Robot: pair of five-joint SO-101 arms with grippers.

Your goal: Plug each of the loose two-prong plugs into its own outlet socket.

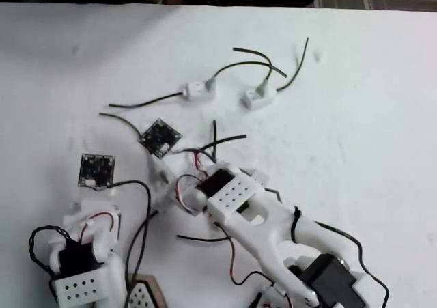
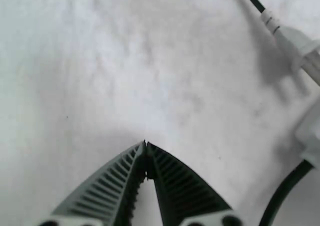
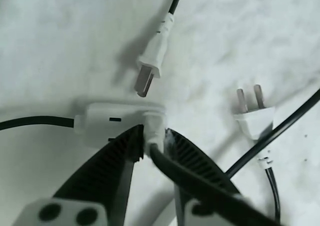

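Right gripper (image 3: 152, 132): fingers pinch a white plug (image 3: 154, 122) by its body. The plug touches one end of a socket block (image 3: 107, 123); we cannot tell whether its prongs are seated. The block's long axis runs crosswise to the fingers, and its cord leaves from the other end.

Just beyond the block lies a loose plug (image 3: 156, 48), prongs aimed back toward it. A second loose plug (image 3: 254, 120) lies aside, prongs pointing away. We judge the right arm nearer to both.

Left gripper (image 2: 145, 148): pressed together on nothing, above bare table (image 2: 100, 60).

Farthest out: a far socket (image 1: 198, 89) and a neighbour socket (image 1: 258, 98).
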